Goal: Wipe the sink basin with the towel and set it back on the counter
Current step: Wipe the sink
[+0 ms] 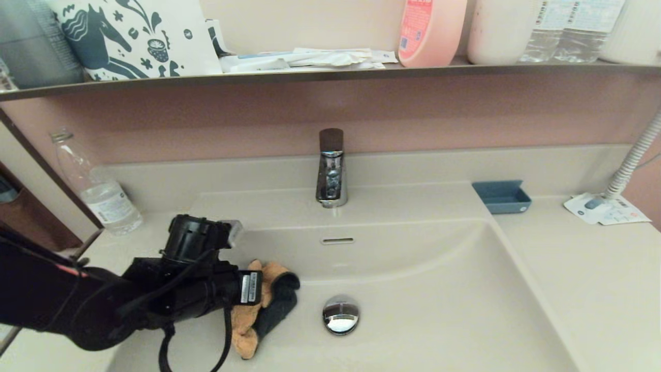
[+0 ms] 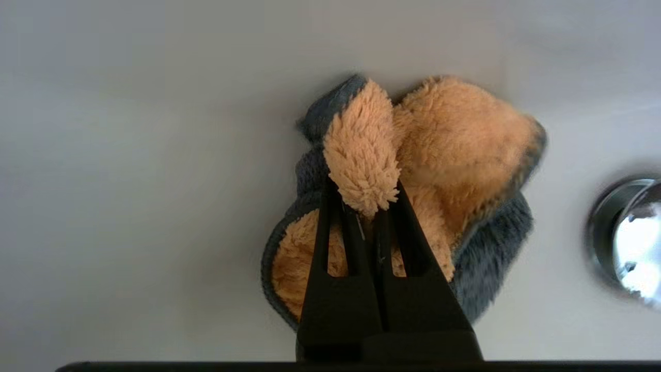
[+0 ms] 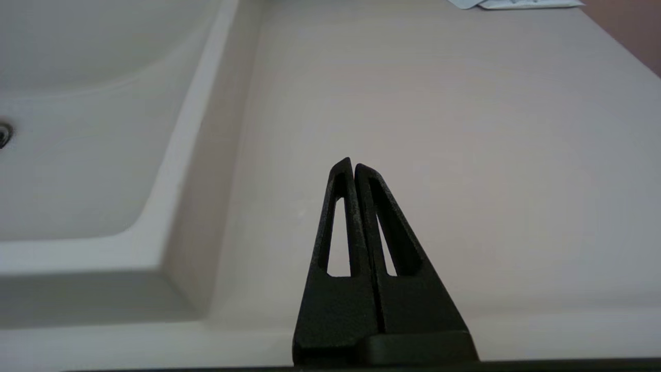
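Plush orange-and-grey towel (image 2: 413,170) sits bunched on the floor of the sink basin (image 1: 439,310), left of the chrome drain stopper (image 1: 341,314). Left tool (image 2: 364,199) is pinched shut on one fluffy fold near the bundle's middle; the rest flops loose around the fingers. Judging by the pile: light, soft, no stiffness, so it drags and folds rather than pushes flat. Grip on a thick fold looks secure; a thin edge would likely slip out. Basin moulding looks smooth, low friction for wiping. Right tool (image 3: 352,164) hangs closed and empty over the desk (image 3: 465,129), right of the basin. Return to desk not yet done.
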Available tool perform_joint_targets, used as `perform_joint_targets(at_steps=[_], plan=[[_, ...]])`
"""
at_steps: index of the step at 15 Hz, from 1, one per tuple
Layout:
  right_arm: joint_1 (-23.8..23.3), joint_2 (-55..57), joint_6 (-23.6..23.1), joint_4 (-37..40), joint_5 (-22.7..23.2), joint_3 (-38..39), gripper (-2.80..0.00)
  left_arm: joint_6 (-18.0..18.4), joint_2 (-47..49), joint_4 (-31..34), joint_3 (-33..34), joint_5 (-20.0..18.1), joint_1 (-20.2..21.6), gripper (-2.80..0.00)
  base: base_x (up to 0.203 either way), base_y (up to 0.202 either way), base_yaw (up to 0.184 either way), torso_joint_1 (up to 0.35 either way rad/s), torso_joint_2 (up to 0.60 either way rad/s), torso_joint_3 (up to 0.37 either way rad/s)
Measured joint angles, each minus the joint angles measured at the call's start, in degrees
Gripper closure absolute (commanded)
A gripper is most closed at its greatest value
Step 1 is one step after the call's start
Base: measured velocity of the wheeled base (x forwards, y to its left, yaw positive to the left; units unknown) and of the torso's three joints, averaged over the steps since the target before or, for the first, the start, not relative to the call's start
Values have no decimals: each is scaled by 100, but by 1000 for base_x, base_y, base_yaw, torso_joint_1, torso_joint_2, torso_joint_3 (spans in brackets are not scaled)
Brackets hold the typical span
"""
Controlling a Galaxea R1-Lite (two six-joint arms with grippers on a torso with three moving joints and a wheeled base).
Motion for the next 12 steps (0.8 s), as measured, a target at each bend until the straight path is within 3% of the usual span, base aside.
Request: perform_joint_targets(at_steps=[4, 8, 12], plan=[[0, 0, 1, 0, 0, 0, 0, -373, 528, -40, -372, 417, -742, 0, 0, 0, 0, 0, 0, 0], [0, 0, 2, 0, -2, 0, 0, -411, 1136, 40, -953, 933, -1213, 0, 0, 0, 0, 0, 0, 0], [0, 0, 0, 0, -2, 0, 0, -486, 1562, 697, -1914, 1310, -1726, 0, 0, 0, 0, 0, 0, 0]])
